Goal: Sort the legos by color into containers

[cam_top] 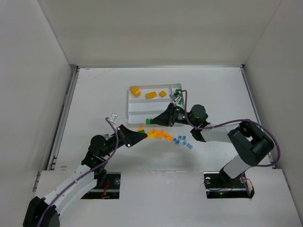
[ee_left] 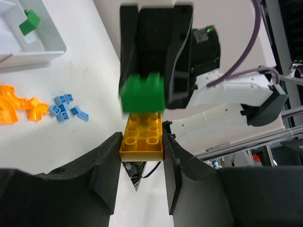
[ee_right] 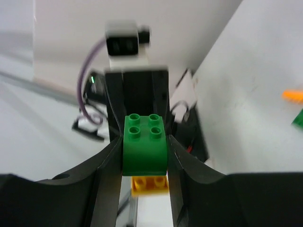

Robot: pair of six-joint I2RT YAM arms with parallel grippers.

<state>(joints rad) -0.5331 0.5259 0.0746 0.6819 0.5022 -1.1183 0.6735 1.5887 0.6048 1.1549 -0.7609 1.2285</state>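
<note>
Left wrist, left end effector (ee_left: 142, 144) clamps yellow brick (ee_left: 142, 138), right end effector (ee_left: 149, 90) grips blurred green brick (ee_left: 142, 94)

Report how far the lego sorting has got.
Done: three yellow bricks lie in the tray's far section, green pieces in another. In hand: the left end effector grips a yellow brick, the right end effector a green brick, the two bricks apart. Left: orange pieces and blue pieces loose on the table.
</note>
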